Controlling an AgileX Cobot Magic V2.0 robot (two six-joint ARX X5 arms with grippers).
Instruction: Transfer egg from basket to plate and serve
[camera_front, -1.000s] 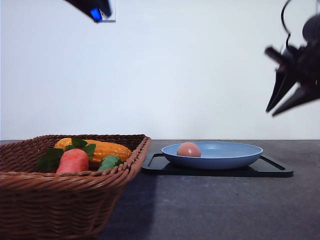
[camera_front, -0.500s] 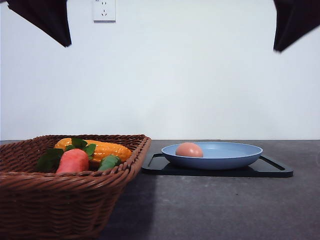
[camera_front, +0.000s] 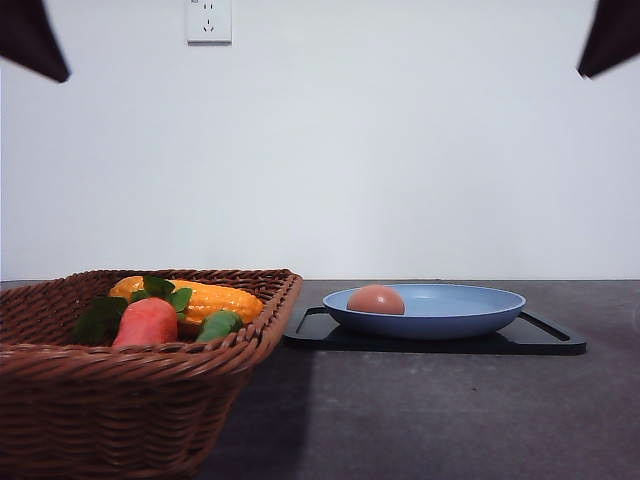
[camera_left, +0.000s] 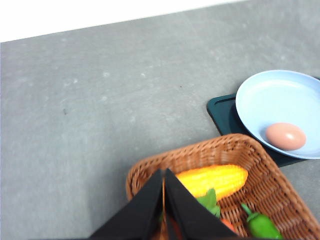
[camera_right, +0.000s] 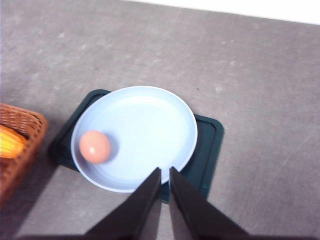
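The brownish-pink egg (camera_front: 376, 299) lies in the left part of the light blue plate (camera_front: 460, 312), apart from both grippers. That plate rests on a flat black tray (camera_front: 545, 343). Left of them stands the wicker basket (camera_front: 120, 385). My left gripper (camera_front: 58, 72) hangs high in the upper left corner; in the left wrist view my left gripper (camera_left: 163, 171) is shut and empty above the basket (camera_left: 200, 150). My right gripper (camera_front: 588, 70) is high at the upper right; in the right wrist view my right gripper (camera_right: 165, 169) is shut, empty, above the plate (camera_right: 150, 125) and egg (camera_right: 95, 146).
In the basket lie a yellow corn cob (camera_front: 215, 298), a red-orange carrot-like vegetable with green leaves (camera_front: 147, 321) and a green pepper (camera_front: 220, 324). The grey tabletop (camera_front: 420, 410) stretches in front of the tray. A wall socket (camera_front: 208, 20) sits on the white wall.
My right gripper has risen, and both grippers have drawn outward to the upper corners of the front view. The egg stays in the plate, at most shifted slightly.
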